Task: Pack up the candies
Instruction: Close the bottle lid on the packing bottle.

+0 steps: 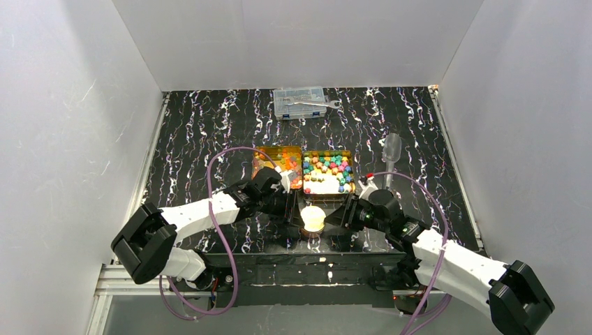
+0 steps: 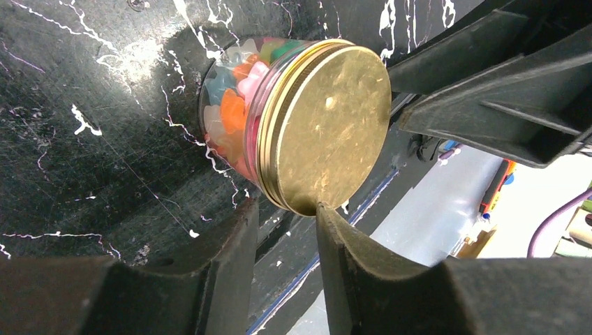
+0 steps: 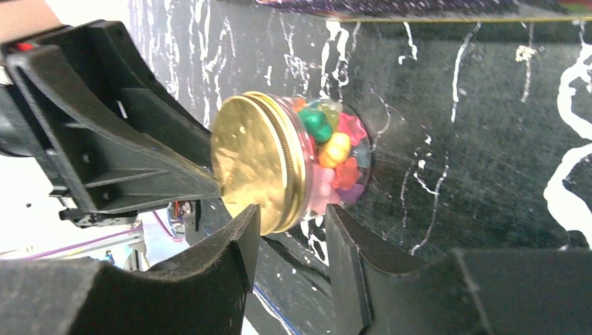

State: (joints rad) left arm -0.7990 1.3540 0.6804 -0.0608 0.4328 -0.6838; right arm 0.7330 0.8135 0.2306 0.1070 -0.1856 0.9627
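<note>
Candies (image 3: 335, 150) are in a glass jar (image 1: 313, 218), lid (image 2: 328, 125) on, upright on the table (image 1: 209, 132) between left gripper (image 2: 286, 230) and right gripper (image 3: 290, 230); both have fingers parted loosely at the lid rim, and the jar looks light, slick and breakable, so grip its body gently.

Seen from above, glare bleaches the gold lid (image 1: 313, 218), and the candies (image 1: 328, 167) in the two trays (image 1: 278, 148) are too small to tell their shapes. In the left wrist view the lid hides most of the jar (image 2: 227, 115), and the right gripper (image 2: 398, 101) is cut off at the picture's right edge. In the right wrist view it is unclear whether that gripper's fingers pinch the lid's rim.
</note>
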